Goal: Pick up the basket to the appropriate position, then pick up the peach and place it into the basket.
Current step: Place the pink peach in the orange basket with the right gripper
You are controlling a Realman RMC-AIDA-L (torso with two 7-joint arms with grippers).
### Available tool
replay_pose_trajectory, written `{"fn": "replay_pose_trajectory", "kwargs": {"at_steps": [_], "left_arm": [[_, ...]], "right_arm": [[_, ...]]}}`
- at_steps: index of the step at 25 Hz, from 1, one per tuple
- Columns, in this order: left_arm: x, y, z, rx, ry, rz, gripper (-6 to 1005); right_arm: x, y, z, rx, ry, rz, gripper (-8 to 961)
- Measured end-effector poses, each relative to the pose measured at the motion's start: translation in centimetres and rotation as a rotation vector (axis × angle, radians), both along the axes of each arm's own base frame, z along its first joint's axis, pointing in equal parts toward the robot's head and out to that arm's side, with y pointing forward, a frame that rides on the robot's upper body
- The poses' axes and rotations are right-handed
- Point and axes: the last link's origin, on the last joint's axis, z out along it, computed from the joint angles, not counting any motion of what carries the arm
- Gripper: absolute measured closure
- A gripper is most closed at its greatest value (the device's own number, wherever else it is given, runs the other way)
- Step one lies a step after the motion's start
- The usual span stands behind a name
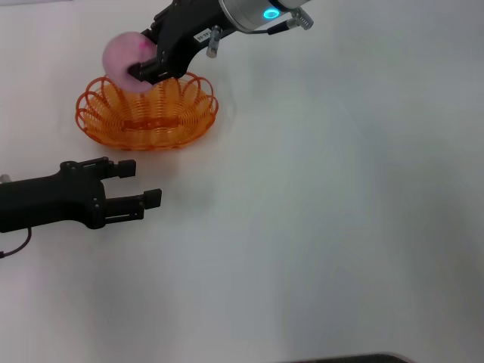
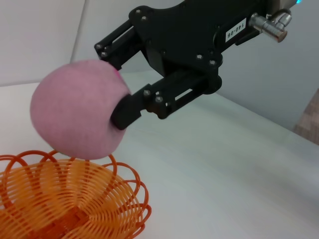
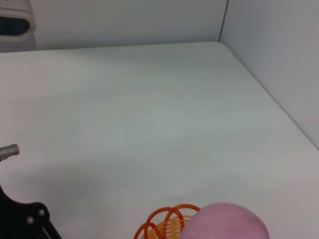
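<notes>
The head view looks down from above; both wrist views sit low and close, sharing the peach point(image 2: 77, 117) and basket point(image 2: 65, 209) rim.

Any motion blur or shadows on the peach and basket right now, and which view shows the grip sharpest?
Head view: the peach looks smeared in the right tool; the basket is crisp and casts a soft shadow. Left wrist view: sharpest on the grip. Right wrist view: only the peach's top shows.

White table point(image 3: 149, 109), pale walls point(image 3: 124, 20), perhaps wooden floor point(image 2: 306, 124).
</notes>
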Motion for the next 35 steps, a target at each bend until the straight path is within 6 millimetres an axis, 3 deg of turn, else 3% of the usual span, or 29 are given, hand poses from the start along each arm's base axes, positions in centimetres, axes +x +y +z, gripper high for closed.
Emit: {"fn": "replay_pose_trajectory", "kwargs": {"at_steps": [8,16,25,30,35], "left_arm": [[0.0,0.0,-0.1,-0.003,-0.003,0.002,200],[-0.1,-0.1,-0.2,-0.005,-0.005,0.007,200],[-0.1,-0.1,-0.2,-0.006,0.001,0.008,201],[-0.2,-0.1,0.0,0.0,0.001,0.011,200],[-0.2,0.0,0.1,0.003,0.001,0.011,200]], "right_arm": [[0.1,-0.1,-0.2,-0.005,-0.008,0.003,249],[0.1,-0.2,-0.2,-0.007,-0.009,0.003,167],[0.0,-0.8,0.4,-0.044,-0.004,0.005,171],[1.1,-1.8,2.0,-0.061,0.002,0.005,174],[3.6,-3.1,4.2,-0.042,-0.057,-0.021,177]]}}
